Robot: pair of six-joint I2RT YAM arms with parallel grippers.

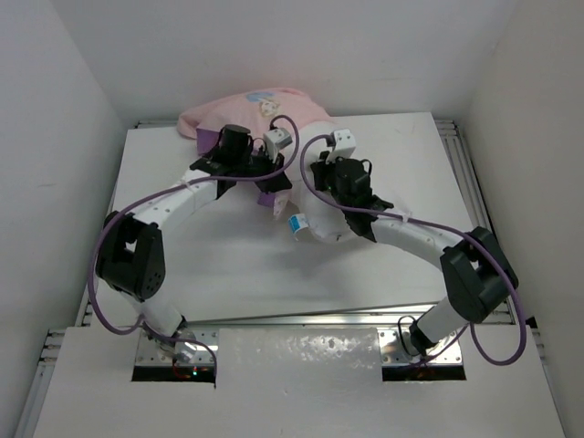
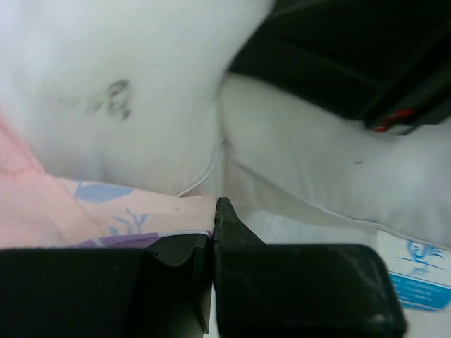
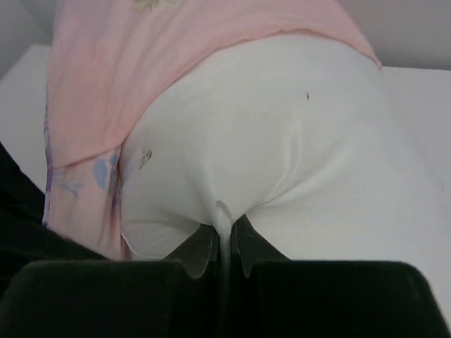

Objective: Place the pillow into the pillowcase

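Left claw (image 2: 213,238): you have it pinched fully together, and the pink-and-purple hem of the pillowcase (image 2: 49,211) runs straight into its tips.

Right claw (image 3: 225,243): closed as well, with a small fold of the pillow (image 3: 282,155) nipped between the fingers at its near seam.

The pillow lies at the far middle of the white bench (image 1: 401,155), between your two wrists. Its far end sits under the pillowcase, which is bunched pink side up toward the back edge. The near end is uncovered and plain white.

A blue-and-white tag (image 2: 419,278) shows at the near corner, resting on the bench just beside the left claw.
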